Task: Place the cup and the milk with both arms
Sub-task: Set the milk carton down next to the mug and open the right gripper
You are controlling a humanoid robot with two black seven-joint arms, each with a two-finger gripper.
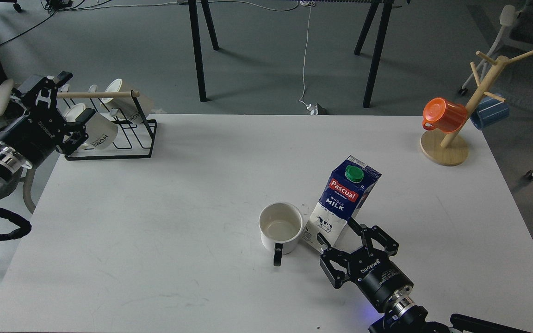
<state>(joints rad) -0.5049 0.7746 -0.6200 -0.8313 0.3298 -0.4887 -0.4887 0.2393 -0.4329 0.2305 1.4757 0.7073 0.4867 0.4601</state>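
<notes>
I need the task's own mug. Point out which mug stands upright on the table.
The plain white mug with the black handle, beside the milk carton; the HOME mugs sit in the rack.

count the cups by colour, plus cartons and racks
white cups: 3, the plain cup, two HOME mugs
orange cup: 1
blue cup: 1
milk: 1
racks: 2, wire rack, wooden tree
total: 8

Bright, even light; soft shadows; sharp focus.
</notes>
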